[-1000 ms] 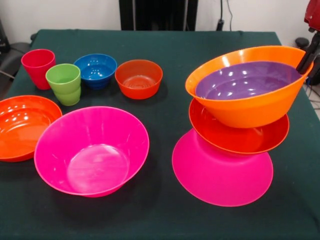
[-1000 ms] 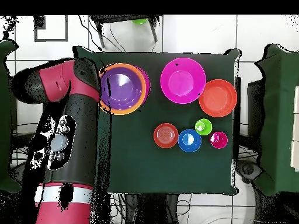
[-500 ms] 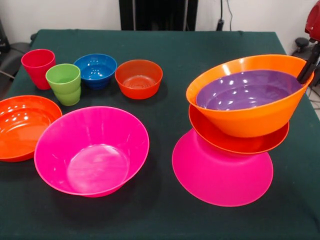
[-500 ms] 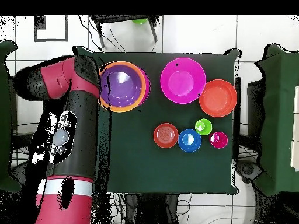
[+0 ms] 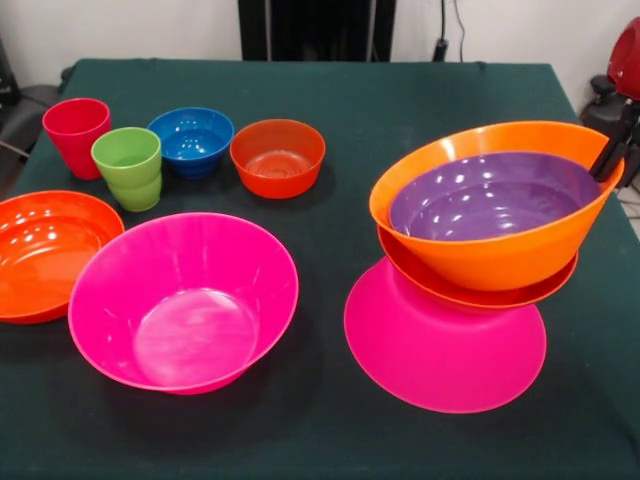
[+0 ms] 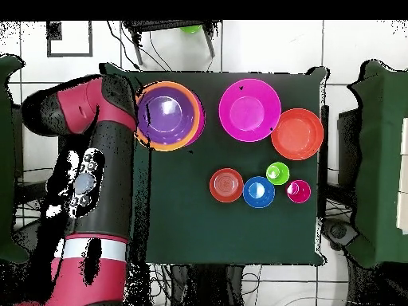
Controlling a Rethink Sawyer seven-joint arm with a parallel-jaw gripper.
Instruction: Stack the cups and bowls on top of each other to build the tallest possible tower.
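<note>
The tower stands at the right in the front view. Its base is an upturned hot pink bowl [image 5: 440, 350] with a shallow red-orange bowl [image 5: 480, 296] on it. A large orange bowl [image 5: 500, 255] sits low in that one, slightly tilted, with a purple bowl [image 5: 490, 200] nested inside. My gripper [image 5: 607, 160] is shut on the orange bowl's far right rim. From overhead the purple bowl [image 6: 166, 118] shows beside the arm [image 6: 100, 167]. A red cup [image 5: 75, 135] and a green cup [image 5: 128, 167] stand at the far left.
A blue bowl [image 5: 191, 140] and a small red-orange bowl [image 5: 277, 157] sit behind an upright hot pink bowl [image 5: 180, 300]. Another shallow red-orange bowl [image 5: 45, 250] lies at the left edge. The tower is close to the table's right edge.
The orange bowl with the purple one inside has come down from a raised, tilted hold. It now sits low in the shallow red-orange bowl, still gripped at the rim.
</note>
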